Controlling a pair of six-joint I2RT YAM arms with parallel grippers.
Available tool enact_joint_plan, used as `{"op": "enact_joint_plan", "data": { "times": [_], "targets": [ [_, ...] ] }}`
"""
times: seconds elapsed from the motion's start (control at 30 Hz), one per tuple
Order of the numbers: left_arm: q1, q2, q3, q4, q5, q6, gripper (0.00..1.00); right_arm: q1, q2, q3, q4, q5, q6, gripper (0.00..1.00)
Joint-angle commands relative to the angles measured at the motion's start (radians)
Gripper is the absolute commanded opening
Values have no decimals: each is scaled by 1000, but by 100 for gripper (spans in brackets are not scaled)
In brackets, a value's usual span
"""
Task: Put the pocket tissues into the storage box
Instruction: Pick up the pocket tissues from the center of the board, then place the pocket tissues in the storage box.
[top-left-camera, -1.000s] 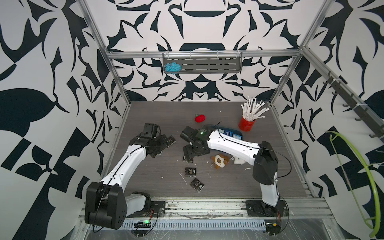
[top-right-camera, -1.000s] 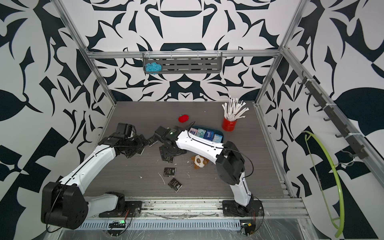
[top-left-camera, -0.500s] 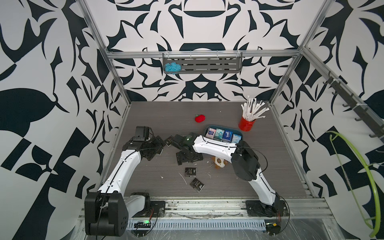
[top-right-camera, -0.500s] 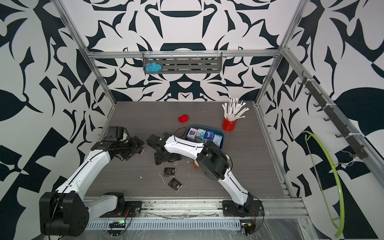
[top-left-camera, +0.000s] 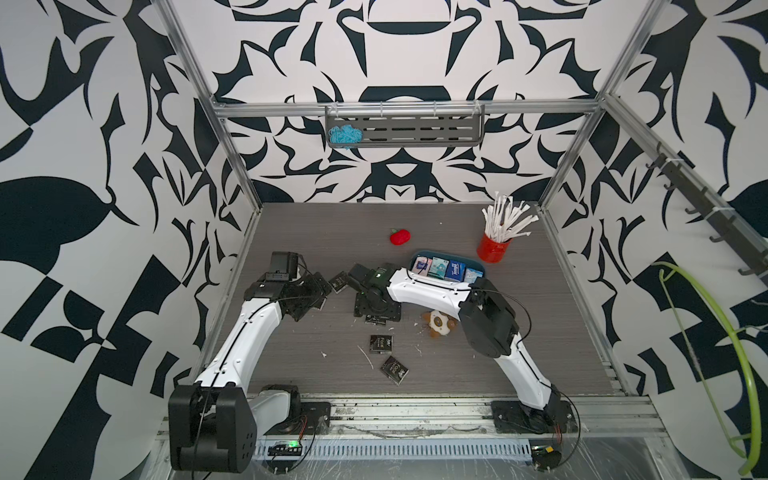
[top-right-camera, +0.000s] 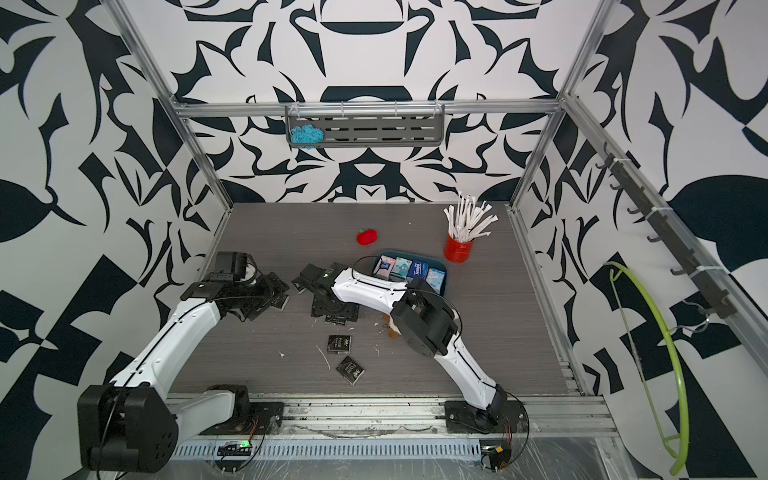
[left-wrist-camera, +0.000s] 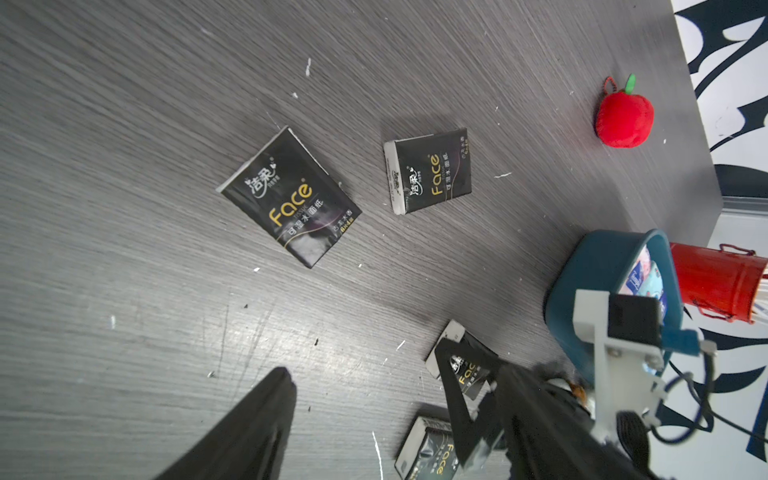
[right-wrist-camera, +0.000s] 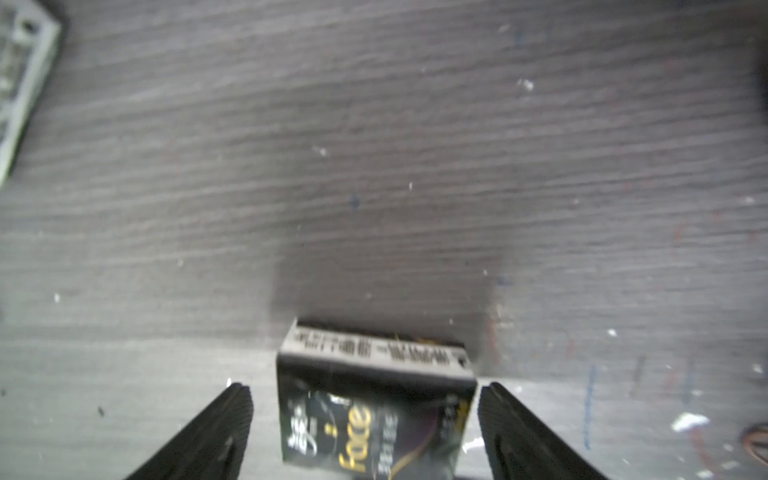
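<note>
Holds the left tool (left-wrist-camera: 363, 361) spread and empty, facing flat black pocket tissues (left-wrist-camera: 289, 197), likely to choose one. Straddles another black pack (right-wrist-camera: 374, 374) with the right tool (right-wrist-camera: 365, 415), parted, no pinch yet. Farther right, four coloured packs (top-left-camera: 444, 268) already in the storage box (top-right-camera: 445, 276).

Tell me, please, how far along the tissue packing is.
Done: four coloured tissue packs stand in the storage box. In hand: the open right end effector straddles a black Face pack, not yet gripped. Remaining: several loose black packs on the tabletop.
</note>
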Motion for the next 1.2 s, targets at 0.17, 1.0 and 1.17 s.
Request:
{"op": "enact_joint_plan", "data": {
  "times": [0.17,1.0,1.17],
  "targets": [
    [2,-9,22,-25,25,44,83,-3,17,6,10,12,70,71],
    [-67,247,127,77,122,38,80,-196,-323,-116,-135,119,-260,55],
    [-167,309,179,88,45,-4,80,-285,-309,-92,-143,157,-402,55]
  ]
}}
